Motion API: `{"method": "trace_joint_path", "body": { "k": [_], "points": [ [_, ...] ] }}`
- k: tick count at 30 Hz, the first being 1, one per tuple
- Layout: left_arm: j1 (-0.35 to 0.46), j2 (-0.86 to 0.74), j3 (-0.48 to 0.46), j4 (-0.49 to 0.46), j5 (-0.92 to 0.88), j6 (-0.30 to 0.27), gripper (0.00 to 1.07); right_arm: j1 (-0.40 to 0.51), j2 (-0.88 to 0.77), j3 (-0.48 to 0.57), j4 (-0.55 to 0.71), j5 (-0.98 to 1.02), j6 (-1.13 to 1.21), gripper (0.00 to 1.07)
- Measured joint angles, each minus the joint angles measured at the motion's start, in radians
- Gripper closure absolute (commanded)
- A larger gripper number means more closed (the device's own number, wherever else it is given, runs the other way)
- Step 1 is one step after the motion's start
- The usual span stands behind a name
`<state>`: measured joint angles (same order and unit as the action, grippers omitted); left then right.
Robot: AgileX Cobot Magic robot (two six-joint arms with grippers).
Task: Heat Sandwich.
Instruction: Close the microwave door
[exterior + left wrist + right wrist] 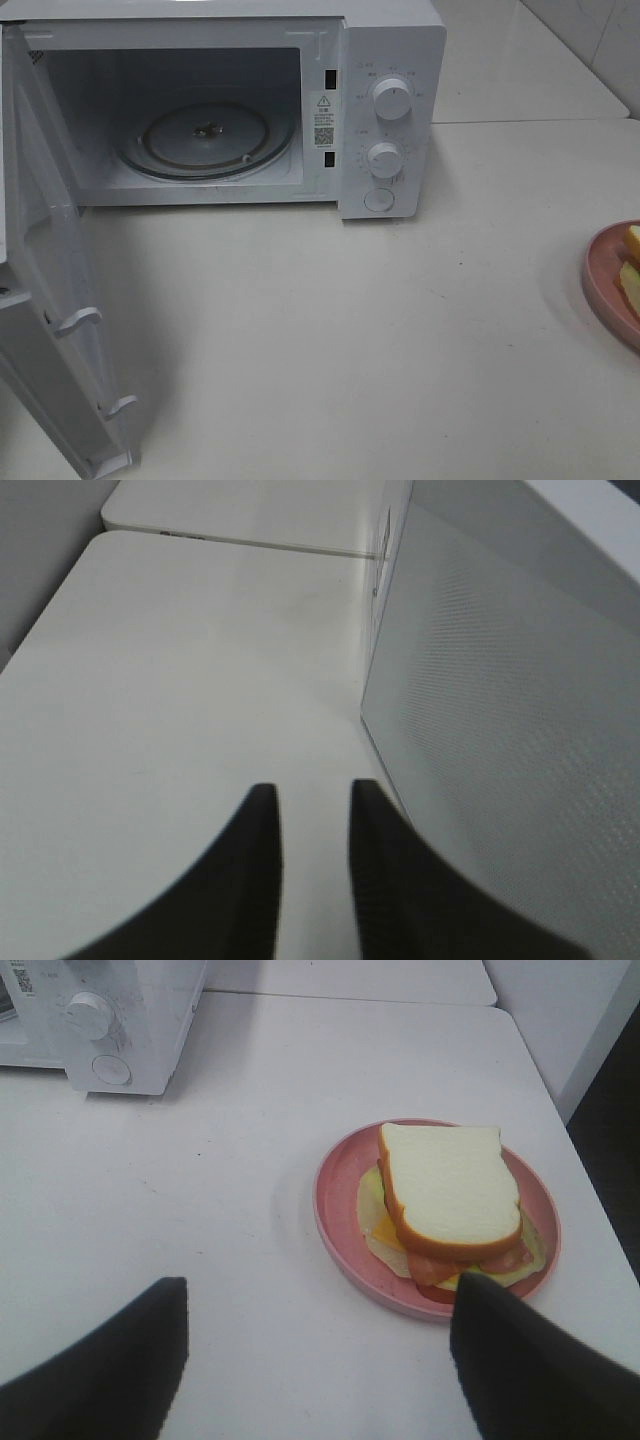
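desk (330, 340) | microwave (385, 60) seen with door (45, 300) swung open | plate (340, 1230) well right of microwave | sandwich (450, 1200) set on plate | right gripper (315, 1355) spread wide near plate | left gripper (312, 825) nearly closed, empty, beside door

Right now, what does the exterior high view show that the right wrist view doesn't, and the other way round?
Only the exterior high view shows the white microwave's open door, its empty cavity and the round glass turntable; neither hand appears there. Only the right wrist view shows the whole sandwich, white bread over pink and yellow fillings, centred on the round pink plate, with the open right hand near it, holding nothing. Both show the microwave's lower white dial, the plate's edge and the pale tabletop.
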<state>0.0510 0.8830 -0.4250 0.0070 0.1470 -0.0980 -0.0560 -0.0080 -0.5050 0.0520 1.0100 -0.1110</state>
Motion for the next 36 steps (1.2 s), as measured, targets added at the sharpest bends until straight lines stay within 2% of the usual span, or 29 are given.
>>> {"method": "trace_joint_path", "body": {
  "k": [6,13,17,18,23,36],
  "points": [
    [0.000,0.068,0.000,0.000,-0.043,0.007,1.07,0.000,0.000,0.000,0.000,0.000,0.000,0.36],
    [-0.009,0.168,0.001,0.002,-0.177,0.042,1.07,0.000,0.000,0.000,0.000,0.000,0.000,0.36],
    [-0.071,0.212,0.001,0.043,-0.247,0.055,1.07,0.000,0.000,0.000,0.000,0.000,0.000,0.36],
    [-0.108,0.235,0.001,0.064,-0.277,0.056,1.07,0.000,0.000,0.000,0.000,0.000,0.000,0.36],
    [-0.177,0.305,0.002,0.080,-0.342,0.057,1.07,0.000,0.000,0.000,0.000,0.000,0.000,0.36],
    [-0.255,0.367,0.002,0.084,-0.512,0.057,1.07,0.000,0.000,0.000,0.000,0.000,0.000,0.36]
  ]
}}
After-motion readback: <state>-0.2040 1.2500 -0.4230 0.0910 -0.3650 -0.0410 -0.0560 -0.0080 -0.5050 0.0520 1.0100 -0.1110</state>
